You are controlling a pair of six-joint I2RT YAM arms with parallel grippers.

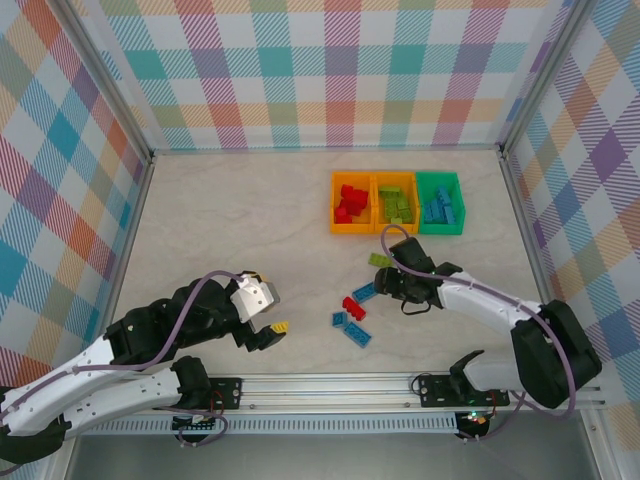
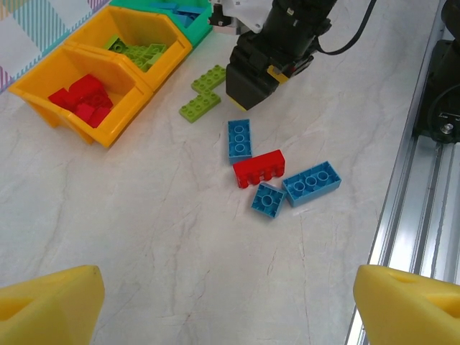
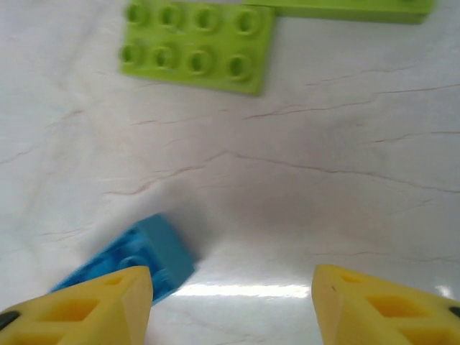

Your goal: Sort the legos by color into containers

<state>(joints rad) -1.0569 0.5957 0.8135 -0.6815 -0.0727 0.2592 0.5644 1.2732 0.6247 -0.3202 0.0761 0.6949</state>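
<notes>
Stretching left and low over the marbled table (image 1: 230, 210), the right arm (image 1: 490, 305) holds the right gripper (image 3: 230, 287) close to the surface, jaws spread with nothing between them. A blue brick (image 3: 147, 251) lies just beside one fingertip, and a lime plate (image 3: 198, 47) lies farther off. The left gripper (image 2: 230, 302) hovers released at near left over bare tabletop. Three bins (image 1: 396, 229) sit side by side at far right, holding red, lime and blue legos. A red brick (image 2: 259, 169) and two more blue ones lie loose nearby.
</notes>
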